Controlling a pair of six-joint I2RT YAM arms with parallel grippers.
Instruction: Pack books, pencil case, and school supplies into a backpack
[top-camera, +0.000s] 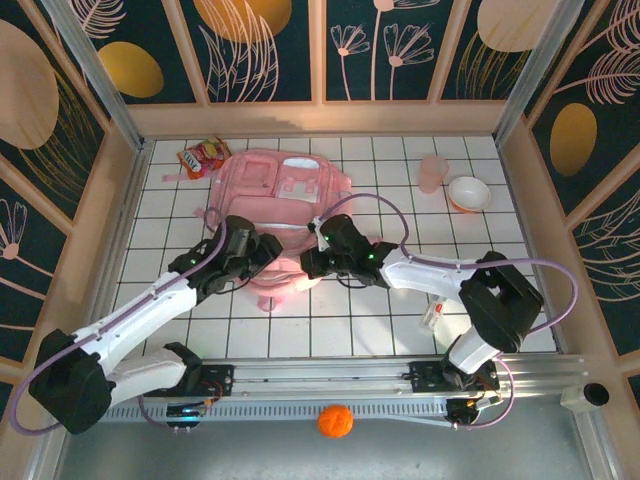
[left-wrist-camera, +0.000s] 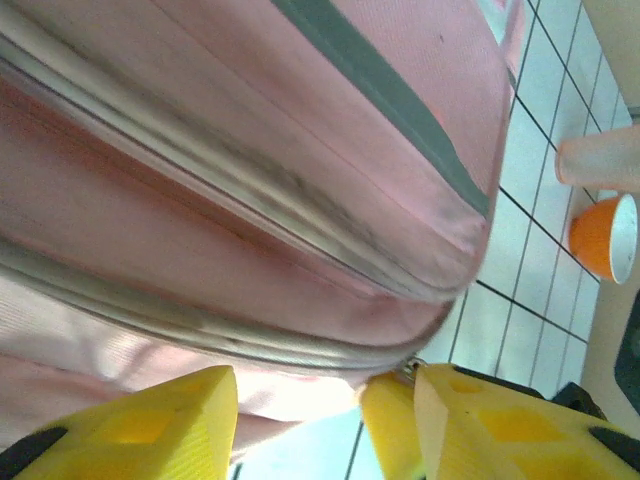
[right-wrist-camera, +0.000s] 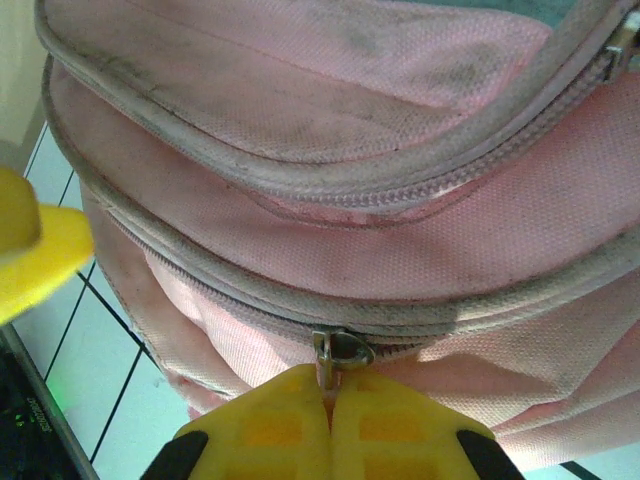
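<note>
I see the large matte pink backpack (top-camera: 285, 185) lying flat in the middle of the white tiled table (top-camera: 480, 250), its top end toward 6 o'clock where both arms meet it. My right gripper (right-wrist-camera: 330, 385) is pinched tight on the small metal zipper pull (right-wrist-camera: 340, 350) at that end. My left gripper (left-wrist-camera: 325, 385) has its yellow fingers apart beside the same seam, gripping nothing. A red-orange snack bag (top-camera: 200, 158) sits at 11 o'clock; a translucent pink cup (top-camera: 432, 172) and an orange-and-white bowl (top-camera: 468, 192) sit at 2 o'clock. Dark navy wall panels (top-camera: 270, 50) with gold ovals, framed in pale wood, enclose the table.
</note>
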